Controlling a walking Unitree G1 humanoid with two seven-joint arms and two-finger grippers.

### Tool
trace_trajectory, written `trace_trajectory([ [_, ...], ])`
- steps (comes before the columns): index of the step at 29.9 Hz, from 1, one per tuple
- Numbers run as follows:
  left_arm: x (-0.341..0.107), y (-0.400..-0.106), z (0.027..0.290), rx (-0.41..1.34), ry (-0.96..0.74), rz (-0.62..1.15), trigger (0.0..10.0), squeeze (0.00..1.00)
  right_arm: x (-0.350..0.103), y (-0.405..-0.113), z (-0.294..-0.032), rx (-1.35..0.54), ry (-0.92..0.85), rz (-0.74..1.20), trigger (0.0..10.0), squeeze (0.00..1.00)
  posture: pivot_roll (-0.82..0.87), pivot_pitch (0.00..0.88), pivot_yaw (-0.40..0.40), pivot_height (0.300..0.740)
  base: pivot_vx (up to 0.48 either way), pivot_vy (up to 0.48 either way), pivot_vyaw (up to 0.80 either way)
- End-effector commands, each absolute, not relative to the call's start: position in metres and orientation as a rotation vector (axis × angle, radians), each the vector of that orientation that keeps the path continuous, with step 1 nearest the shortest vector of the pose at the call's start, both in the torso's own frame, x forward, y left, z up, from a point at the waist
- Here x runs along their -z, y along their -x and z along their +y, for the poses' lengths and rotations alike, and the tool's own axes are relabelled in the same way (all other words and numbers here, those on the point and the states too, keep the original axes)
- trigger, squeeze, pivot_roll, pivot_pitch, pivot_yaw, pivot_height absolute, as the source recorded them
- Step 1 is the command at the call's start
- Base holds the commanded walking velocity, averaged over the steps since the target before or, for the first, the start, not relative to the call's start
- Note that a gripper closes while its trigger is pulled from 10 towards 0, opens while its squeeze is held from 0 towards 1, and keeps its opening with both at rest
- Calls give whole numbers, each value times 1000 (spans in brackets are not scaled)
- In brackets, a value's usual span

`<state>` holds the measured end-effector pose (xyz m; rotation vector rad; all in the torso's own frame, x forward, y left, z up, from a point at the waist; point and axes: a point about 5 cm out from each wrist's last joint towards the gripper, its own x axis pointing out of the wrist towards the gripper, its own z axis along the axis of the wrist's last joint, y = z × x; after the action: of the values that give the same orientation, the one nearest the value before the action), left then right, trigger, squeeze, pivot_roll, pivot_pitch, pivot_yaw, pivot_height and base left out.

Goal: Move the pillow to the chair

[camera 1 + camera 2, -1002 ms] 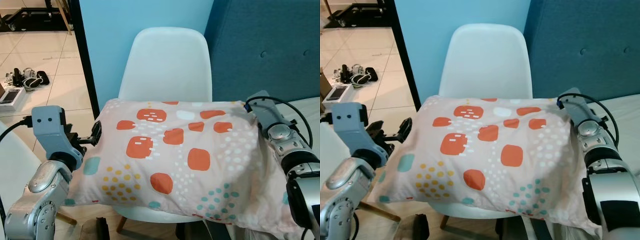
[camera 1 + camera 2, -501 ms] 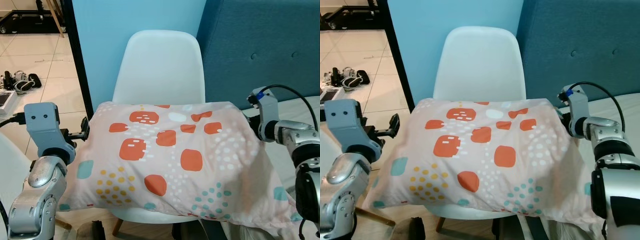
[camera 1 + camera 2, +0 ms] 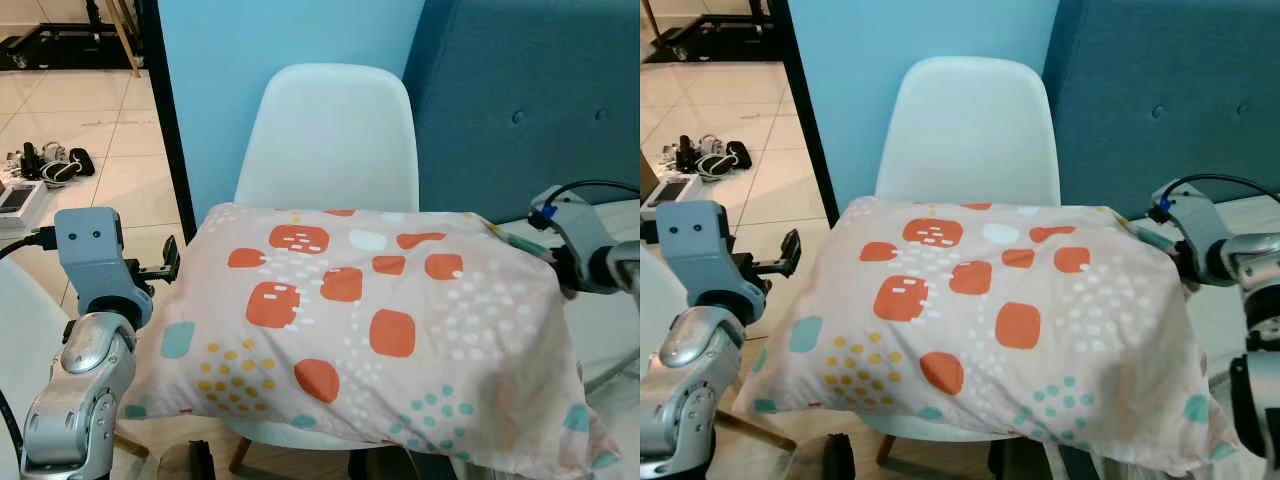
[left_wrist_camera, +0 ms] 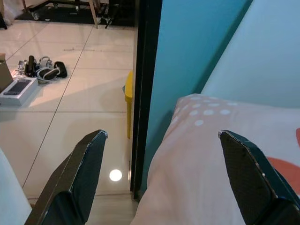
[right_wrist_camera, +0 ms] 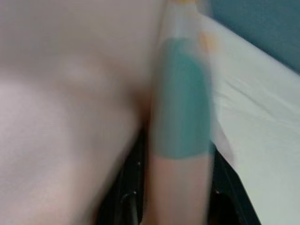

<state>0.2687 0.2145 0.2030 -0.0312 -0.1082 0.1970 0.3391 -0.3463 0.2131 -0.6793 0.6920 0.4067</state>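
Pillow (image 3: pixel 370 330) lay across the white chair (image 3: pixel 330 130), hiding the seat.

At 3 o'clock a blue headboard (image 3: pixel 530 100) stood. The left gripper (image 4: pixel 161 183) was spread at the pillow's 9 o'clock edge; the right gripper's (image 3: pixel 1185 250) fingers, at 3 o'clock, were closed on the pillow's fabric.

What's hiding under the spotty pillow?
The pillow lies on the white chair; a strip of the seat's front edge peeks out below it. The rest of the seat is covered, so anything lying there cannot be seen.
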Motion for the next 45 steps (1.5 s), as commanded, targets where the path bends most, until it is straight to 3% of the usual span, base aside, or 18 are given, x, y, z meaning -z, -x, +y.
trace_trajectory([
  [1,-198,-270,214,-200,23,-93,10000,0,-209,-332,-341,-566,722,744,10000,1000,31,0,-136,541,0,0,0],
  [8,-197,-271,213,-198,25,-94,10000,0,-222,-335,-335,-605,670,666,10000,1000,28,0,-136,541,0,0,0],
  [16,-194,-271,211,-192,32,-87,10000,0,-280,-354,-349,-211,513,324,10000,1000,28,0,-139,541,0,0,0],
  [24,-195,-271,211,-191,34,-90,10000,0,-296,-354,-357,-76,503,248,10000,1000,34,0,-142,541,0,0,0],
  [25,-195,-270,212,-193,34,-91,10000,0,-299,-355,-355,-86,464,229,10000,773,34,0,-142,541,0,0,0],
  [26,-195,-270,212,-193,34,-91,10000,0,-299,-355,-355,-86,464,229,10000,773,34,0,-142,541,0,0,0],
  [27,-195,-270,212,-195,35,-91,10000,0,-302,-357,-350,-135,400,201,10000,0,35,0,-144,541,0,0,0],
  [31,-195,-269,213,-197,36,-90,10000,0,-315,-361,-330,-337,172,92,10000,0,33,2,-145,541,0,0,0],
  [36,-195,-268,212,-196,44,-89,10000,0,-316,-362,-325,-392,84,63,10000,0,30,4,-146,541,0,0,0],
  [37,-195,-268,212,-195,45,-89,10000,0,-314,-363,-325,-368,73,65,0,0,30,4,-146,541,0,0,0],
  [45,-195,-268,213,-195,45,-88,10000,0,-315,-363,-331,-290,62,63,0,0,28,5,-147,541,0,0,0],
])
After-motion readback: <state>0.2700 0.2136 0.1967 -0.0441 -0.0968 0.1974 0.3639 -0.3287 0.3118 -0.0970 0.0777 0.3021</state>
